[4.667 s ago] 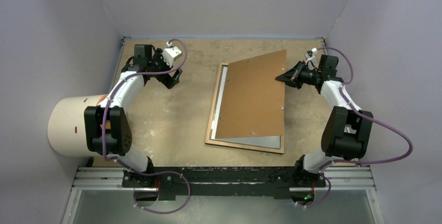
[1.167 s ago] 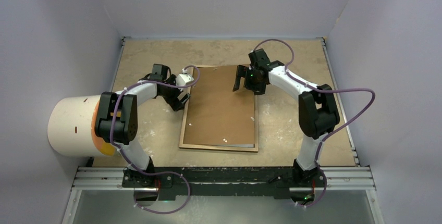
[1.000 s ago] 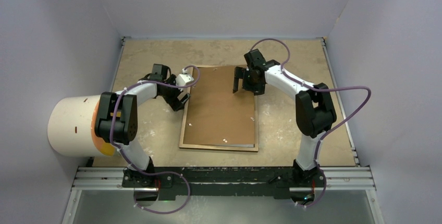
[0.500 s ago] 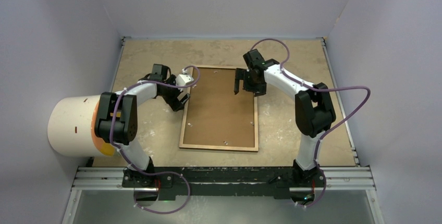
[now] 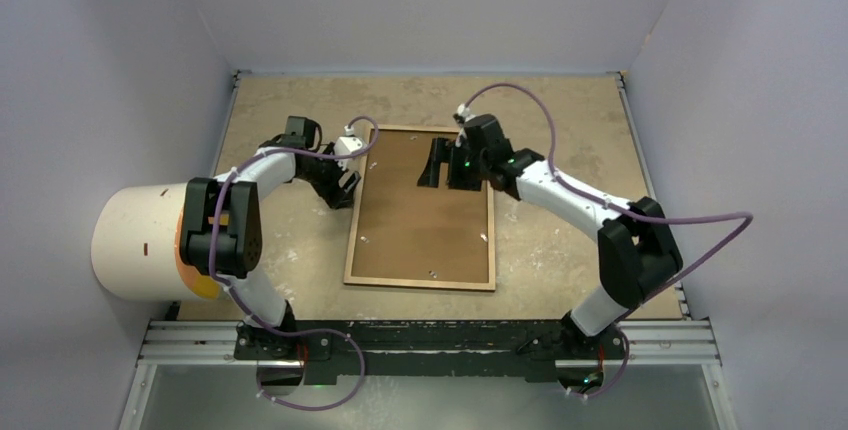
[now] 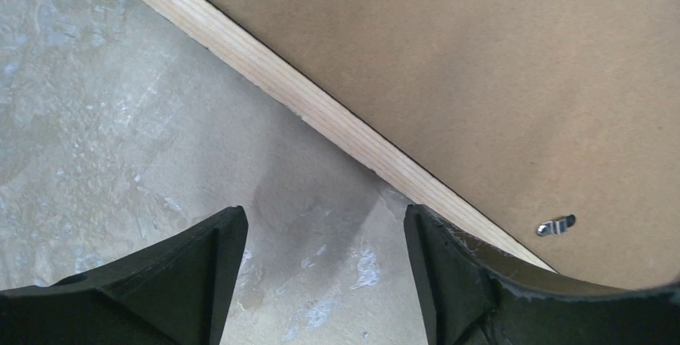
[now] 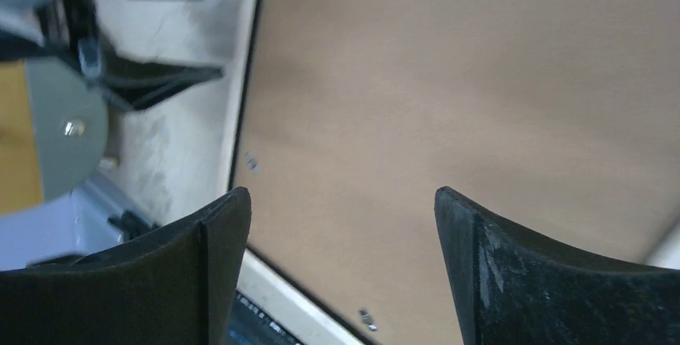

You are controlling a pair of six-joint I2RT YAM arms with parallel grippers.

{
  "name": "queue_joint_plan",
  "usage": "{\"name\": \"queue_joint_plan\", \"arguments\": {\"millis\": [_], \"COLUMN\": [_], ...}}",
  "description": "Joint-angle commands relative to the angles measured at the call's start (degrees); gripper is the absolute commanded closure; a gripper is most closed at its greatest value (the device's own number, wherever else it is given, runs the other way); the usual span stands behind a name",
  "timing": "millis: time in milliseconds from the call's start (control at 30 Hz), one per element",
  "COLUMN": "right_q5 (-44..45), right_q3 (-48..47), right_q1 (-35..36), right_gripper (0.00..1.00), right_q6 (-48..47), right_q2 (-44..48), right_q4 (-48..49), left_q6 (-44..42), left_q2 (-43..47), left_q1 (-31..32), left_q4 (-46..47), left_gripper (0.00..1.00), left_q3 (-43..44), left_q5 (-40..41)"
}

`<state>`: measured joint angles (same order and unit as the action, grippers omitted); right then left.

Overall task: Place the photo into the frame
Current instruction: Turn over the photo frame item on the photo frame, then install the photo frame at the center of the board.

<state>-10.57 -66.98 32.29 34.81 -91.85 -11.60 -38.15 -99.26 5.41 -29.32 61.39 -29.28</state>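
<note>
The frame (image 5: 420, 284) is laid face down on the desk (image 5: 280, 250), near the middle, with its brown back turned up. A brown backing board (image 5: 420, 220) is seated flat inside its rim, and small metal clips (image 6: 556, 225) are seen along the board's edge. The photo is not seen in any view; whether it lies under the board cannot be told. The left claw (image 6: 322, 215) is held just beside the frame's left edge near the far corner, its fingers spread wide with only bare desk between them. The right claw (image 7: 342, 194) is held over the far part of the backing board, its fingers likewise parted and nothing gripped. A white cylinder (image 5: 135, 240) is seen at the desk's left side.
</note>
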Motion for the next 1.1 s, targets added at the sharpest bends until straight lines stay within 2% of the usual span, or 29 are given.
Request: {"name": "queue_joint_plan", "arguments": {"millis": [0, 100, 200, 367, 467, 767, 1067], "right_q5": [-6.36, -7.51, -7.55, -8.58, -8.85, -10.45, -12.16], "right_q3": [5.68, 7.72, 7.75, 6.89, 5.76, 0.38, -0.91], "right_q1": [7.10, 10.99, 14.05, 16.13, 17.02, 17.68, 19.31], "right_gripper": [0.18, 0.26, 0.30, 0.35, 0.36, 0.38, 0.39], "right_q6": [5.77, 7.34, 7.29, 7.93, 8.12, 7.97, 8.91], "right_q2": [-1.70, -4.12, -6.63, -11.08, -13.93, -21.77, -24.25], "right_q4": [14.40, 22.34, 27.61, 31.91, 33.01, 34.27, 33.73], "left_q6": [-0.86, -1.29, -1.23, -0.93, -0.60, 0.09, 0.09], "left_q2": [1.12, 0.17, -1.26, -3.20, -3.60, -3.40, -2.79], "left_q1": [-0.68, -0.74, -0.75, -0.75, -0.75, -0.75, -0.75], "left_q4": [-4.40, -4.45, -4.90, -5.53, -5.33, -4.75, -3.93], "left_gripper": [0.29, 0.36, 0.42, 0.56, 0.61, 0.66, 0.70], "left_q3": [1.50, 1.11, 1.47, 2.31, 2.17, 1.42, 0.89], "left_q5": [-7.82, -8.31, -9.29, -10.45, -10.74, -11.39, -10.18]}}
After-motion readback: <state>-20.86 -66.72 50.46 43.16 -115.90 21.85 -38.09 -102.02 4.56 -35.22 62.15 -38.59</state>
